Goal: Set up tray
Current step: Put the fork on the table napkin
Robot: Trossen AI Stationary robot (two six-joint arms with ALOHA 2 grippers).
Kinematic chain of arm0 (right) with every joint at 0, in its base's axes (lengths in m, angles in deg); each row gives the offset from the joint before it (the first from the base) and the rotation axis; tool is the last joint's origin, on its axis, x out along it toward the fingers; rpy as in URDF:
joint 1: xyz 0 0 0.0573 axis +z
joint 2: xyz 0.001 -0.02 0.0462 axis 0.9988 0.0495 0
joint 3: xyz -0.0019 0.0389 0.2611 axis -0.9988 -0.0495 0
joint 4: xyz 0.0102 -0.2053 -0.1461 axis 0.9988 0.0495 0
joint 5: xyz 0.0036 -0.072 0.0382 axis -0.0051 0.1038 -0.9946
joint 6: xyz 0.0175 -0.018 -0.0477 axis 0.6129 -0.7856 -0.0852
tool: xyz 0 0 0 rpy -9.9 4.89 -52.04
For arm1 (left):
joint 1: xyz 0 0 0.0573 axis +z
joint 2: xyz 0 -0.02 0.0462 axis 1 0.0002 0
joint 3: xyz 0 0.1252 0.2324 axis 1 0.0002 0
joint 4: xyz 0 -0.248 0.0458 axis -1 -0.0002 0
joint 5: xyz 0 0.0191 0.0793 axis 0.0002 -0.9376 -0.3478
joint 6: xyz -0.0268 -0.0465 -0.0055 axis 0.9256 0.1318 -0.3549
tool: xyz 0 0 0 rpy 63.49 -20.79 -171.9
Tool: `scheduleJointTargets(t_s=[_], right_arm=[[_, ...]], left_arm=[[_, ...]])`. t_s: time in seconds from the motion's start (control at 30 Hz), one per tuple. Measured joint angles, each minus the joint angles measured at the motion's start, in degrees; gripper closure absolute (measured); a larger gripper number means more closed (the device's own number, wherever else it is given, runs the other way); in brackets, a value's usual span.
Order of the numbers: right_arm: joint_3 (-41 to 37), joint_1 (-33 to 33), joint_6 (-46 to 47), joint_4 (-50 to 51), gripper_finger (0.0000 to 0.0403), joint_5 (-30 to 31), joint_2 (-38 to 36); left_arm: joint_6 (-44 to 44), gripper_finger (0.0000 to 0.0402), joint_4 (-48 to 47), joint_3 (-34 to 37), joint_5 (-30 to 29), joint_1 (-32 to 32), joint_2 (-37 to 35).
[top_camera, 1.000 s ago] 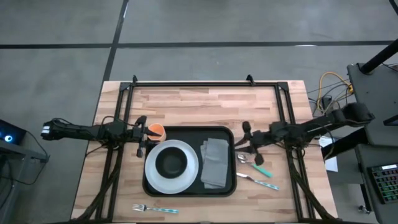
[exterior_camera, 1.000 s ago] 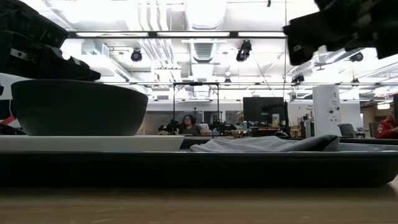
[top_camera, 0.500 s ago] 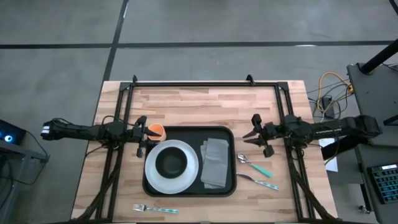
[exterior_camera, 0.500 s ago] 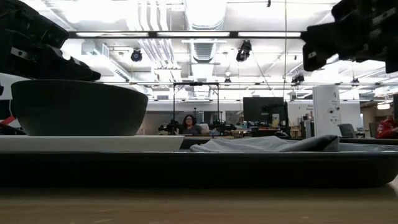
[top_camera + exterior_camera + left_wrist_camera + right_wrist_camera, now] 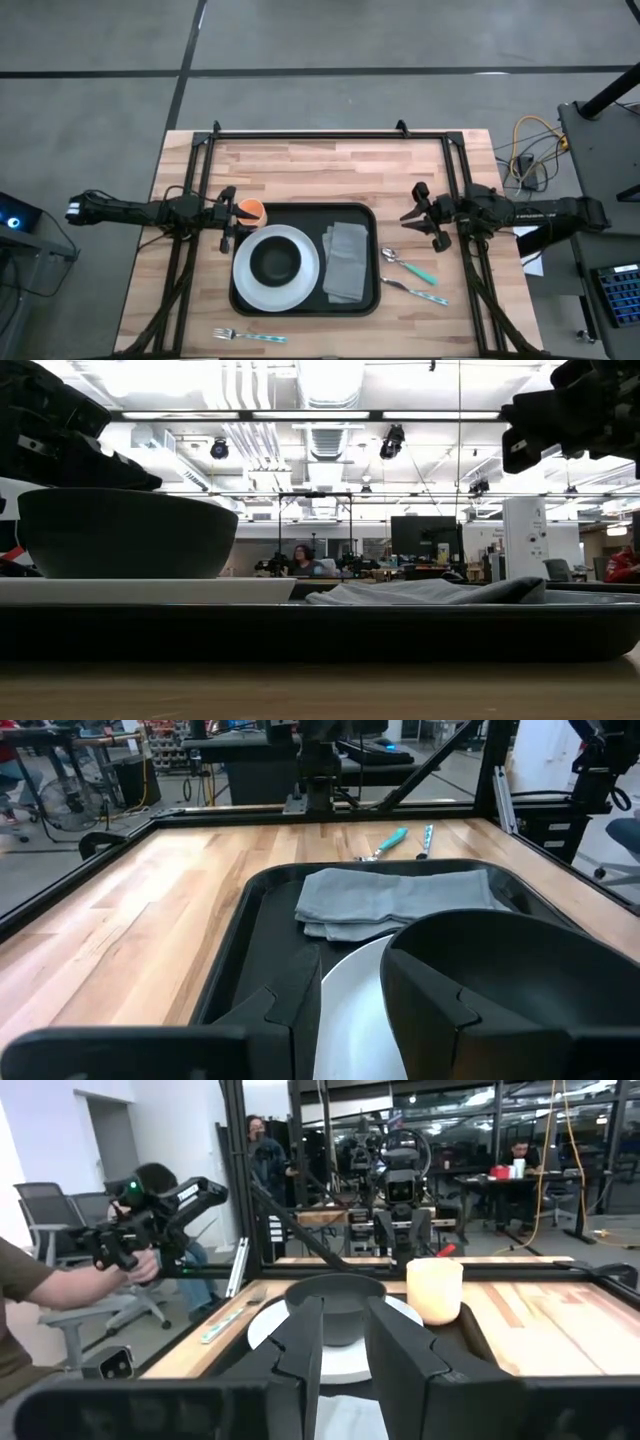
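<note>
We are seeing only part of the orange cup (image 5: 251, 210); the left gripper (image 5: 227, 219) is covering its near side from above. The tray's (image 5: 330, 632) front rim is hiding the cutlery at table height. The fork (image 5: 247, 336) is looking too small to count tines.

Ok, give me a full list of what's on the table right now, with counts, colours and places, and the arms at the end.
tray: 1, black, table centre.
plate: 1, white, left part of the tray.
bowl: 1, black, on the plate.
napkin: 1, grey, folded, right part of the tray.
cup: 1, orange, on the table at the tray's far-left corner.
spoon: 1, teal handle, on the table right of the tray.
knife: 1, teal handle, nearer edge than the spoon.
fork: 1, teal handle, near edge, in front of the tray.
left hand: beside the cup.
right hand: nearly closed, empty, above the table right of the tray.
</note>
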Motion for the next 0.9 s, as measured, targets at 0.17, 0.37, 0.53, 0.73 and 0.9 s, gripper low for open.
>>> scheduleJointTargets(t_s=[0.17, 0.37, 0.53, 0.73, 0.9], right_arm=[[0.01, 0.04, 0.3, 5.0, 0.0335, 4.34, -4.92], [-0.01, 0.05, 0.76, 10.88, 0.0335, 7.77, -11.16], [-0.32, 0.04, -0.39, 16.49, 0.0335, 8.14, -16.27], [-0.35, 0.04, -1.03, 25.04, 0.0335, 10.73, -22.08], [-0.35, -0.01, -1.95, 28.86, 0.0335, 10.88, -23.93]], left_arm=[[0.56, 0.0309, 0.0, 0.0, 0.0, 0.01, 0.01], [2.05, 0.0309, 0.0, 0.02, 0.01, 0.02, -0.01], [2.79, 0.0309, 0.0, 0.02, 0.08, -0.04, 0.0], [7.62, 0.0309, 0.0, 0.02, 2.84, -0.04, -0.01], [8.76, 0.0309, 0.01, 0.0, 3.88, -0.04, 0.01]])
